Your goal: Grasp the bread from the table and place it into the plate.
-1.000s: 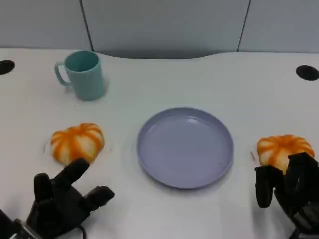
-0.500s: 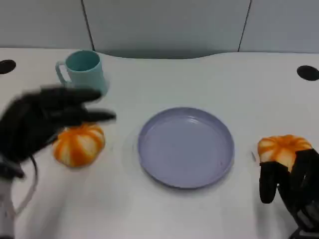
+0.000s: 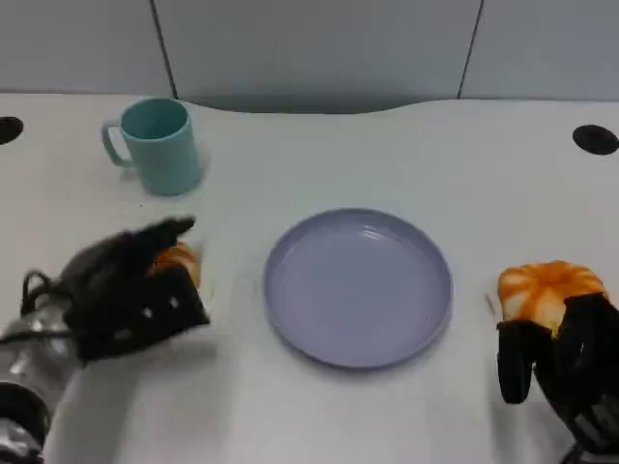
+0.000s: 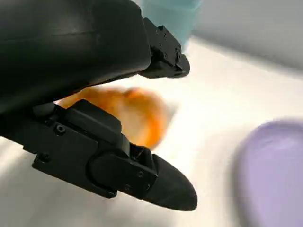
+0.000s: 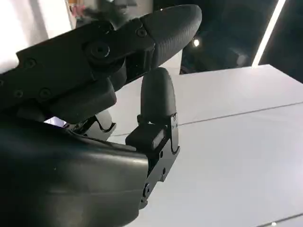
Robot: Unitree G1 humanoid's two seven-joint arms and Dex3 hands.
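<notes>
Reaching over the bread (image 3: 180, 261) at the left of the head view, the left hand (image 3: 131, 295) is seen with its fingers (image 4: 142, 175) spread on either side of the orange roll — above and below it in the left wrist view — but whether they touch it cannot be told, and nothing is gripped yet. The roll lies on the white bench (image 3: 387, 155), just left of the purple plate (image 3: 358, 286) and below the teal mug (image 3: 158, 145). A second roll (image 3: 546, 290) sits at the right edge, just beside the right hand (image 3: 561, 362), whose fingers are curled downward and hold nothing. For a sound grasp, the left fingers should be lowered until the roll is well between them, then closed gently — the bread looks soft and would likely be squashed by a hard squeeze. The lift is best kept low and short, since the plate is near.
</notes>
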